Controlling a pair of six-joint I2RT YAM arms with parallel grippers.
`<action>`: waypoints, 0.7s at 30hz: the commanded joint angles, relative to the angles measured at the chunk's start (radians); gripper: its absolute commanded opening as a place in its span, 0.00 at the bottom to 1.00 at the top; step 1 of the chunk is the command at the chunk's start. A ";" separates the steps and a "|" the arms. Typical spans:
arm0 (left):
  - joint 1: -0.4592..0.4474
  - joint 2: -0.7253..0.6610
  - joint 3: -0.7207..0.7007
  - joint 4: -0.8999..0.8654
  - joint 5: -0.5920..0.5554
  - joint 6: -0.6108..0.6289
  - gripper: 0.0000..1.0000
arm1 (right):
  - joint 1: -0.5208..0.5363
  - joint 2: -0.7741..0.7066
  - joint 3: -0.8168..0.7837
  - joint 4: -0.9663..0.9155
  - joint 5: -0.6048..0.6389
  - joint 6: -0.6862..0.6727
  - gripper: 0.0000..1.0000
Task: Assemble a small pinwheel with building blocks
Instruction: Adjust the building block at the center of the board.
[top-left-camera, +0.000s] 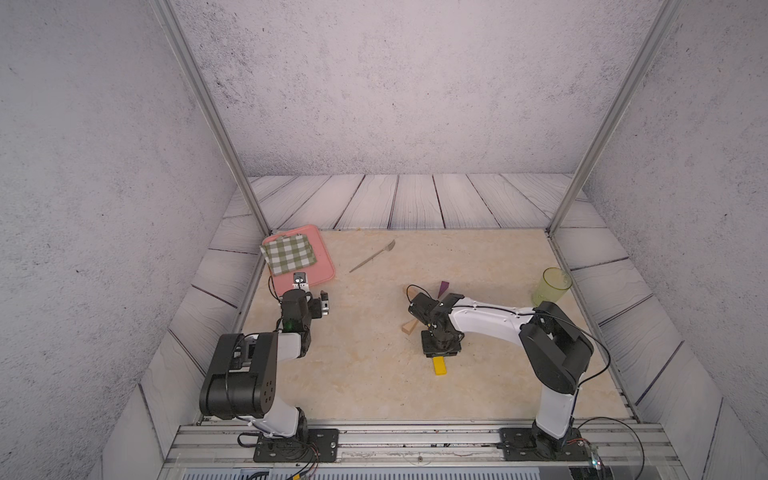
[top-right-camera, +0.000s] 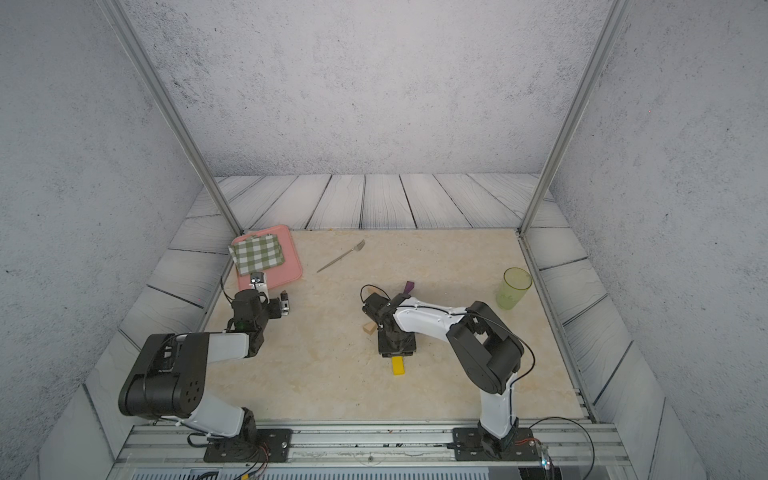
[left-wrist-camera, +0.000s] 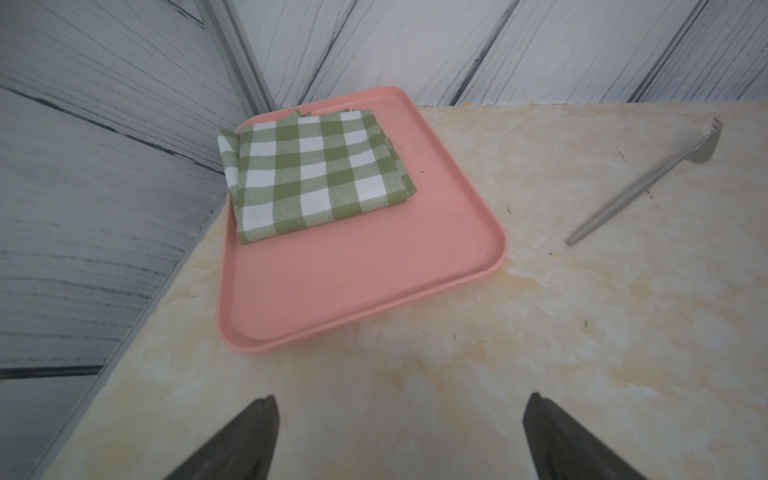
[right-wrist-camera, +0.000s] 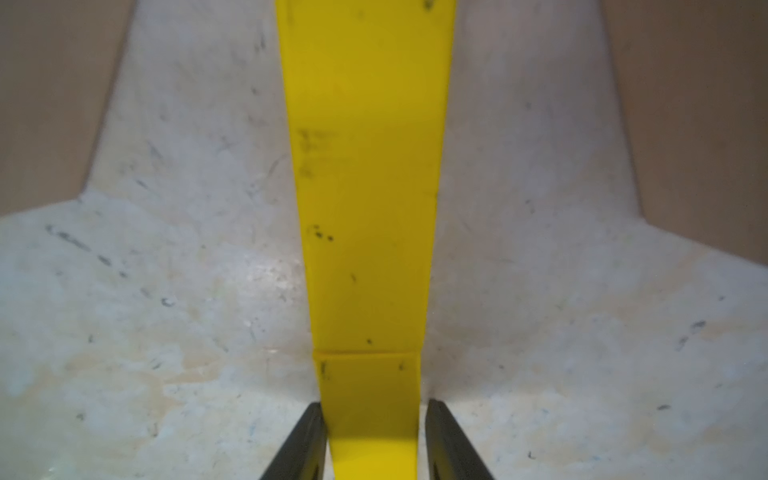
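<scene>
**On the table, right of the middle: the pinwheel looks nearly complete**

On the table (top-left-camera: 353, 374) the pinwheel (top-right-camera: 369, 328) lies flat under the wrist of the right arm, so its middle is hidden in both top views. Around the arm I see only a purple wedge (top-left-camera: 444, 286) on the far side, a tan wedge (top-left-camera: 408, 328) on the side of the left arm, another tan piece by the cable loop, and the near end of the yellow stem (top-left-camera: 439, 366). In the right wrist view the stem is made of two flat bars laid end to end with a closed seam. A blurred tan piece (right-wrist-camera: 50, 104) shows on each side of the far bar.

The right pincer (right-wrist-camera: 374, 405) stands low, with its jaws close on both sides of the near yellow bar (right-wrist-camera: 370, 382). Whether they press it or only frame it, I cannot tell. The left pincer (left-wrist-camera: 399, 403) is spread wide and empty, near the pink tray (left-wrist-camera: 374, 270) with the checked cloth (left-wrist-camera: 311, 174), well apart from the blocks.

In my judgement most of the work is done and the last stem piece is the step in hand. What is left is to free this bar, lift the arm away, and check the square and the other wedges, which are not visible now.
</scene>
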 joint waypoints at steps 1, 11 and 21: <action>0.004 -0.017 0.016 -0.002 0.006 0.003 0.98 | 0.001 0.022 0.017 -0.030 0.018 0.017 0.44; 0.005 -0.017 0.017 -0.002 0.006 0.003 0.98 | 0.001 0.033 0.035 -0.036 0.017 0.023 0.35; 0.004 -0.017 0.017 -0.002 0.006 0.003 0.98 | 0.000 0.041 0.038 -0.037 0.012 0.027 0.36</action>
